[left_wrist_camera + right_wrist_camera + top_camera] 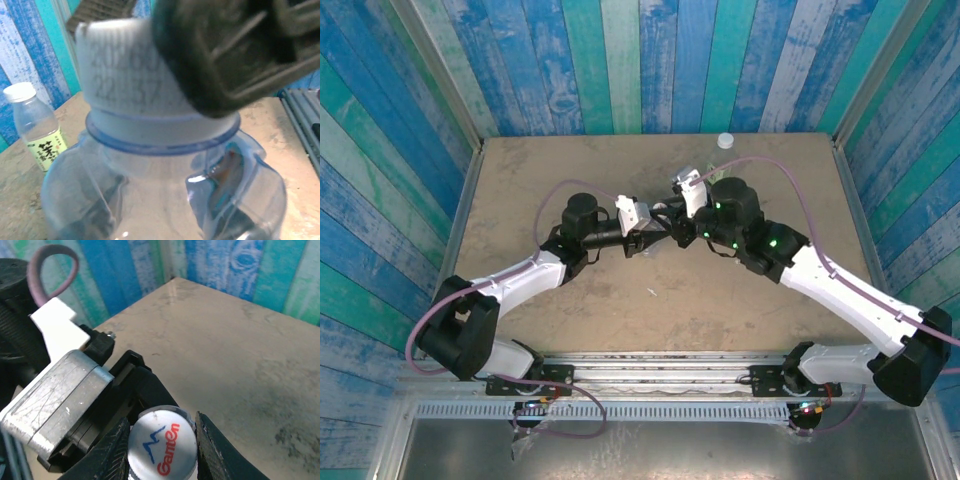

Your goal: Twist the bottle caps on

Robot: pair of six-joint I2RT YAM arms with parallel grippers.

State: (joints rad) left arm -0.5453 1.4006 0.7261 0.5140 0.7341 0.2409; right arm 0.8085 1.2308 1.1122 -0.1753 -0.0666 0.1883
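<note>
My left gripper (645,232) is shut on the blue-tinted bottle (150,195), which stands very close in the left wrist view; its fingers show dimly through the plastic. On the bottle's neck sits a white cap (161,442) with a red-blue mark, its ribbed side (125,75) printed with a date. My right gripper (162,450) is shut on this cap from the side, one finger (105,450) on each side. Both grippers meet at mid-table, and my right gripper (672,228) faces the left one. A green-label bottle (40,132) wearing a plain white cap (20,91) stands upright apart.
A capped bottle (725,141) stands at the table's back edge, right of centre. Blue and green plank walls (640,60) close the table on three sides. A small scrap (653,292) lies on the table in front of the grippers.
</note>
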